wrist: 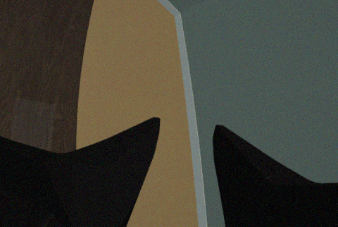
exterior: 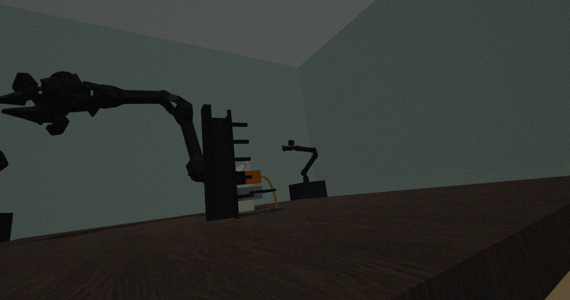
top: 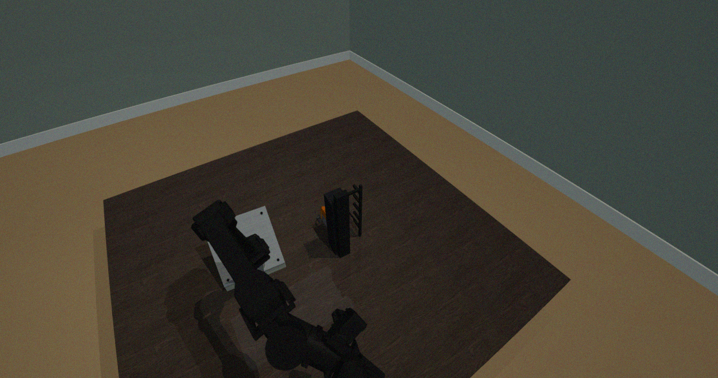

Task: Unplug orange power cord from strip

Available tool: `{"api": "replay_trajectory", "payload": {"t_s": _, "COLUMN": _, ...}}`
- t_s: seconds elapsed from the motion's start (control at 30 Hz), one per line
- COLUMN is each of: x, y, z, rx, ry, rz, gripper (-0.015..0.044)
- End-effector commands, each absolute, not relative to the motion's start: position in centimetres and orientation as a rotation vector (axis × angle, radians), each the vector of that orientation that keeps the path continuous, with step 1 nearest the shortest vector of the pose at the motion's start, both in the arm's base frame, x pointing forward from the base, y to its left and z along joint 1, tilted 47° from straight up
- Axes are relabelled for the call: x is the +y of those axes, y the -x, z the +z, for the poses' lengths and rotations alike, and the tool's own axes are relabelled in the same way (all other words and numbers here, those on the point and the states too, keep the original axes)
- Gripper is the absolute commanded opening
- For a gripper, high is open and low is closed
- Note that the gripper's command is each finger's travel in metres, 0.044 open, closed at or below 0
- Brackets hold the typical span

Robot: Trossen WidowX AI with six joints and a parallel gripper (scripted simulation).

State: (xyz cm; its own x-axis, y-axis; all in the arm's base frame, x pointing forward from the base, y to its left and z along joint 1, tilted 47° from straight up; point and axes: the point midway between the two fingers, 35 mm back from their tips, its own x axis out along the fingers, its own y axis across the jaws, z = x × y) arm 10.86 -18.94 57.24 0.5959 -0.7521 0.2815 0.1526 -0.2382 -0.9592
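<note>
The orange plug [top: 323,209] [exterior: 253,176] shows beside a tall upright black block [top: 337,225] [exterior: 220,166], which looks like the strip. In the exterior view a dark part lies between plug and block; whether the plug is seated cannot be told. The orange cord [exterior: 273,192] curves from the plug down to the table. My gripper [exterior: 1,104] [wrist: 186,128] is partly open, with nothing between its fingers. In the exterior view it hangs high at the left edge, well away from the plug. Its fingers do not show in the top view.
Black pegs [exterior: 240,141] stick out from the block. A white board [top: 262,225] with dark dots lies partly under my arm in the top view. The dark wooden table [top: 451,255] [exterior: 278,254] carries them. Another small arm [exterior: 306,148] stands behind in the exterior view.
</note>
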Motion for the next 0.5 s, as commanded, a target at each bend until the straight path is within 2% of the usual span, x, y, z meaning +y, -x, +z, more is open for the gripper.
{"api": "replay_trajectory", "payload": {"t_s": 0.0, "x": -21.4, "y": -13.9, "z": 54.9, "rx": 0.482, "ry": 1.479, "rz": -0.812, "gripper": 0.0160}}
{"api": "replay_trajectory", "payload": {"t_s": 0.47, "x": -22.5, "y": -25.8, "z": 47.0, "rx": 0.444, "ry": 1.219, "rz": -0.458, "gripper": 0.0160}}
